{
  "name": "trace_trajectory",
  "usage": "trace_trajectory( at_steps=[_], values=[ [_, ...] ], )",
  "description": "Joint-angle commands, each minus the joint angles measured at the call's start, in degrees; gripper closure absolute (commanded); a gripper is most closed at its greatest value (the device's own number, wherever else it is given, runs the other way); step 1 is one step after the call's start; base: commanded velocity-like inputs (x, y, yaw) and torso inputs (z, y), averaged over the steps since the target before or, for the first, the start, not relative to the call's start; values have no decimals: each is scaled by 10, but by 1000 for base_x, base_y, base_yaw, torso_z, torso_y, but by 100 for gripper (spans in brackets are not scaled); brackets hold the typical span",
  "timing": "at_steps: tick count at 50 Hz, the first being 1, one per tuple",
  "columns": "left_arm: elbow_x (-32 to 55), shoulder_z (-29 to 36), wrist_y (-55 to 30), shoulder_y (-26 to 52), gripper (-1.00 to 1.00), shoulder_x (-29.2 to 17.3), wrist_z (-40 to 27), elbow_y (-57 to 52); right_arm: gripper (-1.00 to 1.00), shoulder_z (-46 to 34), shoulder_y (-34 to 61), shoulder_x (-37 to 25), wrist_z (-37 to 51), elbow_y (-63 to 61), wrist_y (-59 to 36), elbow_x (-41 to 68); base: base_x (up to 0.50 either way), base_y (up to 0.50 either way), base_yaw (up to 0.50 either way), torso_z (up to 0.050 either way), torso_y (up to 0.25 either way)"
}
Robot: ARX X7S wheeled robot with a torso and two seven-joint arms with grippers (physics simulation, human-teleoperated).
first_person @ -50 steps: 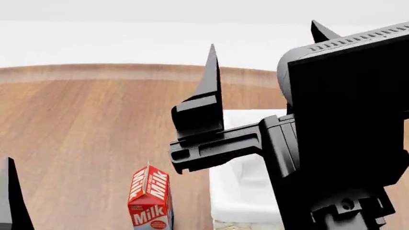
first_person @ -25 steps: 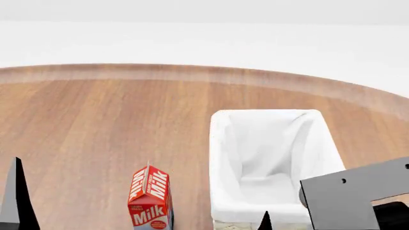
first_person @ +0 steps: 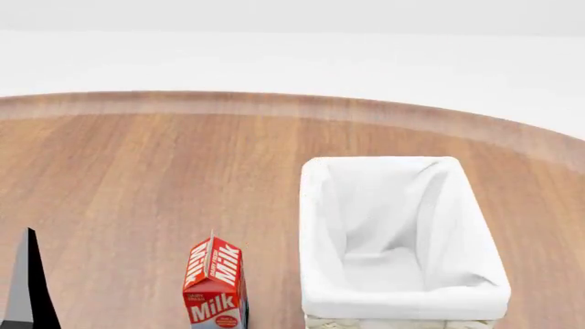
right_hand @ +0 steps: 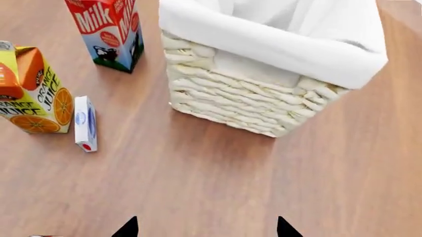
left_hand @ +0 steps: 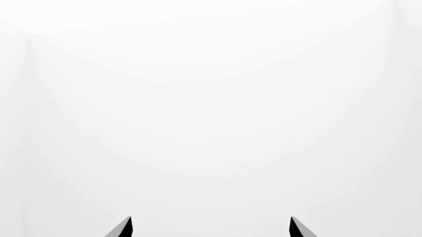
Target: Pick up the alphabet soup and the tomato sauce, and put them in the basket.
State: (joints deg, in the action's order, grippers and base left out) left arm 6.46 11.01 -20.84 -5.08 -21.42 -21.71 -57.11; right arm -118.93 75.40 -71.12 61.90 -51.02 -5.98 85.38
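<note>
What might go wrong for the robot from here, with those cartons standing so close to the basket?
1. Neither can appears in any view, so the robot may have to search, possibly moving blind.
2. The milk carton, orange juice carton and a small white box crowd one side of the basket; a reaching right hand could topple them.
3. The left hand faces blank white, so its camera gives no guidance.

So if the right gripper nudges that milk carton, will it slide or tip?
Likely tip: the milk carton stands upright, tall over a narrow base. A low push might slide it on the smooth wooden table. Its thin walls would probably dent under a hard squeeze.
</note>
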Motion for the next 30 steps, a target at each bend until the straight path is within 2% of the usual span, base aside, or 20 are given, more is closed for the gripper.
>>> trace_trajectory(
  at_steps=[1, 16, 30],
  values=[
    [-3, 8, 4, 1, -100, -3, -5, 4, -100, -37, -89, 18, -8, 19, 40, -70, 0, 0, 0, 0, 0],
    [8, 0, 3, 1, -100, -9, -9, 0, -100, -60, -171, 72, -12, 53, 70, -120, 0, 0, 0, 0, 0],
    [6, 8, 12, 1, -100, -11, -13, 10, -100, -64, -204, 89, -26, 87, 86, -136, 0, 0, 0, 0, 0]
  ],
)
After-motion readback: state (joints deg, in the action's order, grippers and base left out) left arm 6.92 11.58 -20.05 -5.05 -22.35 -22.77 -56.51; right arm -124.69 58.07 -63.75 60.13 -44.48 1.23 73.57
